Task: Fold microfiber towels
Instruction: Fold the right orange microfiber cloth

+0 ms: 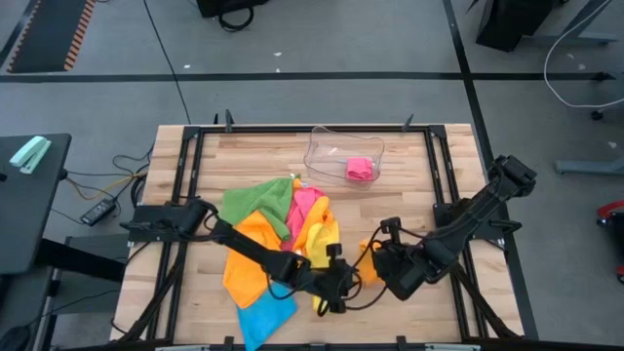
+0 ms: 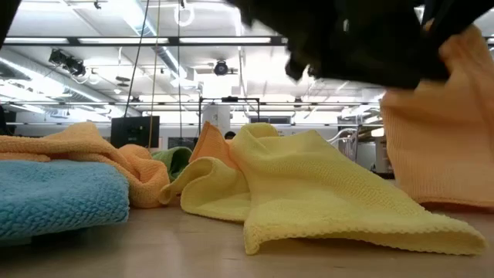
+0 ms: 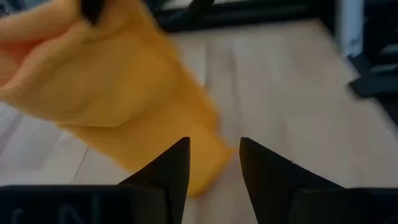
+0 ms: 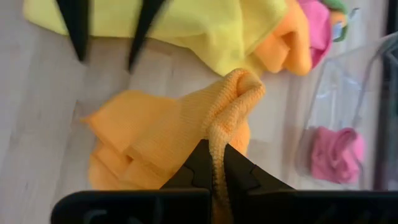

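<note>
A rumpled orange towel (image 4: pixel 186 134) hangs pinched in the right gripper (image 4: pixel 214 171) near the table's front, the left gripper (image 3: pixel 214 155) parted beside it, while the clear tray (image 1: pixel 336 146) at the far edge holds a pink cloth (image 1: pixel 360 169).

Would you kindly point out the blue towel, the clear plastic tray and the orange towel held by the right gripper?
blue towel (image 1: pixel 263 317): high view, middle of the cloth.
clear plastic tray (image 1: pixel 327 146): high view, bare floor.
orange towel (image 4: pixel 180 134): right wrist view, hanging fold ahead of the fingers.

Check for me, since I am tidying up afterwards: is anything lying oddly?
Yes: the blue towel hangs over the table's front edge, and the rest lie in a crumpled heap, unfolded. The right pincer pinches an orange towel.
</note>
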Tool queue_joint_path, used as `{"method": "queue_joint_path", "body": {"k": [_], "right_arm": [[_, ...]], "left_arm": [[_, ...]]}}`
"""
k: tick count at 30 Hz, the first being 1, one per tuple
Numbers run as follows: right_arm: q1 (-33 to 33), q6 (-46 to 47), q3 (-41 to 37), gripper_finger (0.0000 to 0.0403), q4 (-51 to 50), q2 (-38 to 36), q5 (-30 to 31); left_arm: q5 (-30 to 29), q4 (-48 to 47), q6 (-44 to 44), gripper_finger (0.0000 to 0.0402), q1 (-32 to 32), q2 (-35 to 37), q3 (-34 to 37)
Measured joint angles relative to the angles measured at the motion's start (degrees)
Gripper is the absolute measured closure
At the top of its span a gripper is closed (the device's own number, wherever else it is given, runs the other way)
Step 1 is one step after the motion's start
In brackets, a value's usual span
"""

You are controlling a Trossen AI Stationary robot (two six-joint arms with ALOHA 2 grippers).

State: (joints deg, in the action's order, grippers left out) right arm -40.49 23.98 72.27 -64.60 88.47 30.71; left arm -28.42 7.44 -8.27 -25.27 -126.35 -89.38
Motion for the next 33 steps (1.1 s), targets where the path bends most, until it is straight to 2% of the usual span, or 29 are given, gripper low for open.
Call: {"method": "queue_joint_path", "body": {"k": [3, 7, 11, 17, 19, 23, 27, 33], "right_arm": [[-1.2, 1.6, 3.1, 0.0390, -3.6, 0.0, 0.7], [-3.8, 2.4, 7.3, 0.0390, -2.6, 0.0, -0.3], [-6.9, 4.0, 9.8, 0.0390, 1.9, 0.0, -6.3], [-11.7, 5.7, 10.3, 0.0390, 14.3, 0.0, -16.4], [-13.3, 4.4, 10.2, 0.0390, 16.9, 0.0, -17.4], [-13.8, 3.0, 6.9, 0.0390, 17.7, 0.0, -16.1], [-10.4, 1.0, -1.0, 0.0390, 23.2, 0.0, -16.2], [-3.6, -3.6, -10.0, 0.0390, 22.4, 0.0, -16.5]], "left_arm": [[0.0, -1.1, 0.0, 0.0265, -0.7, 0.4, 0.1], [0.0, -2.5, 0.3, 0.0275, -1.3, 1.4, 0.1], [-0.6, -7.6, 0.2, 0.0284, -2.1, 4.2, 0.1], [-0.7, -13.9, -0.4, 0.0292, -4.7, 9.7, 0.0], [-0.8, -14.6, -0.5, 0.0291, -5.3, 10.6, 0.0], [-1.0, -14.6, -0.2, 0.0288, -6.5, 11.5, 0.1], [-1.2, -15.3, -0.1, 0.0291, -6.4, 11.3, 0.1], [-1.2, -17.6, -2.5, 0.0296, -5.6, 11.1, 0.1]]}}
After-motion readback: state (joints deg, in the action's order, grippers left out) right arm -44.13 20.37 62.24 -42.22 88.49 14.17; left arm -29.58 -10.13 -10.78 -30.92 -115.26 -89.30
